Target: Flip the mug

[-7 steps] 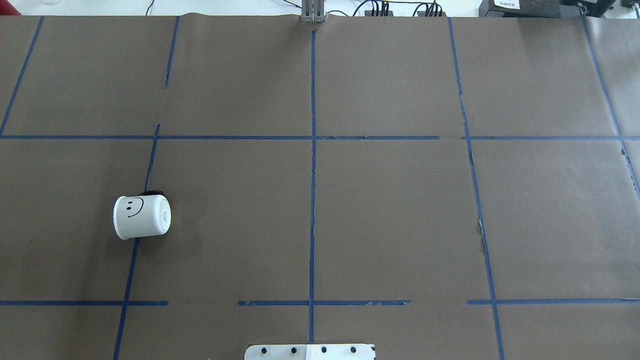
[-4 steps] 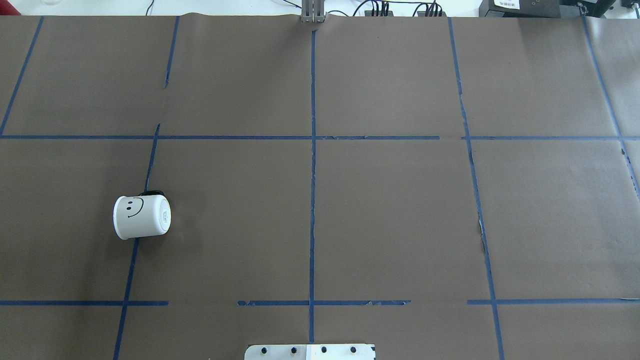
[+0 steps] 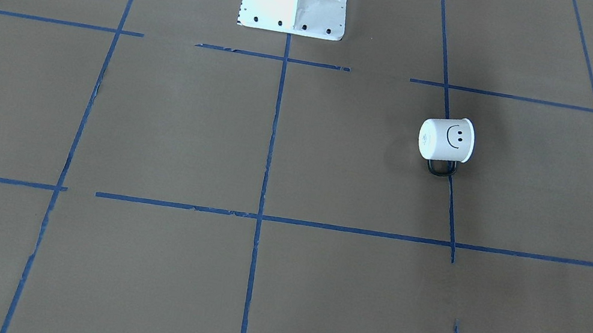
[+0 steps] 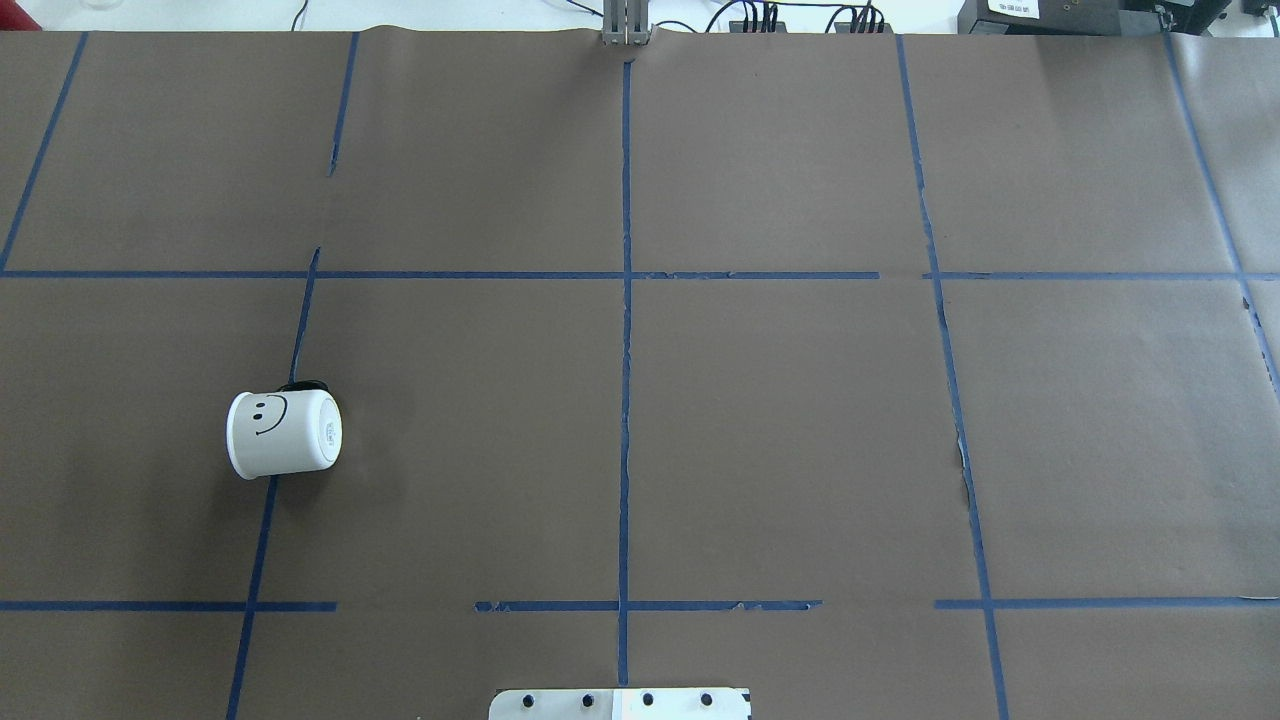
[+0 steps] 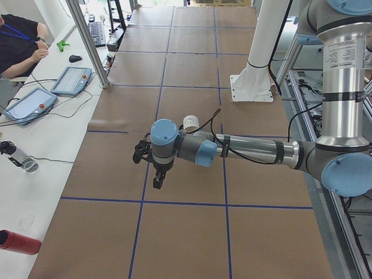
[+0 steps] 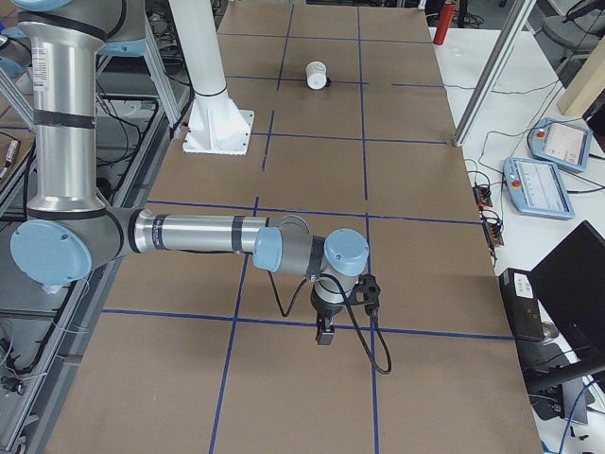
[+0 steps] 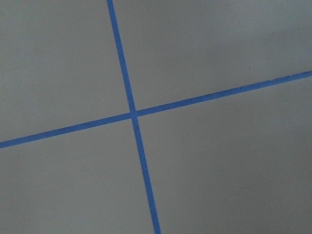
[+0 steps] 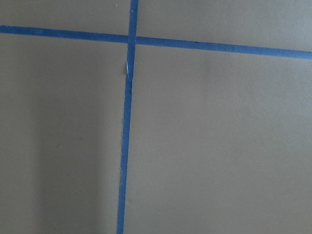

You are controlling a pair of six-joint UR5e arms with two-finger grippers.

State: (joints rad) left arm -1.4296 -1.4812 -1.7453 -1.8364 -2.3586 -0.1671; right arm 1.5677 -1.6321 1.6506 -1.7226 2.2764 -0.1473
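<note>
The white mug [image 4: 285,434] with a black smiley face lies on its side on the brown paper at the table's left, its base toward the middle and its black handle [image 4: 303,385] toward the far side. It also shows in the front-facing view [image 3: 446,139], the left view [image 5: 190,122] and the right view [image 6: 317,74]. My left gripper [image 5: 157,181] hangs over the table some way from the mug. My right gripper [image 6: 324,333] hangs over the other end. Both show only in the side views, and they are open. Both wrist views show only tape crosses.
Blue tape lines [image 4: 625,350] divide the brown paper into squares. The robot's white base plate [image 4: 620,703] sits at the near edge. Along the table's far side is a side bench with tablets [image 5: 71,79], a red bottle [image 5: 17,242] and a seated person [image 5: 17,43].
</note>
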